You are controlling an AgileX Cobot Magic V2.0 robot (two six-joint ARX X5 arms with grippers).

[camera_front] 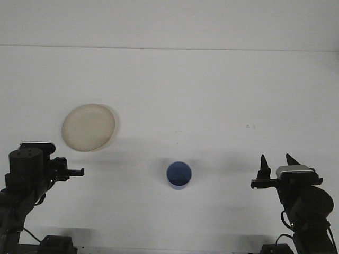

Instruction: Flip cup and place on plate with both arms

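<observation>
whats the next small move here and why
Probably the left pincer should keep turning while the right one stays still. The cup stands untouched on the table, apart from both pincers, the plate holds nothing, and the right pincer is open and roughly level with the cup.

Even, cool light falls from overhead on the white table (212,90), which looks flat and slightly washed out, with no hard glare. The blue cup (179,174) throws only a faint, soft shadow toward the far side, and a dim grey band runs level with it toward both edges. The picture is mildly grainy and soft, the dark arms near the cup's level losing detail.
</observation>
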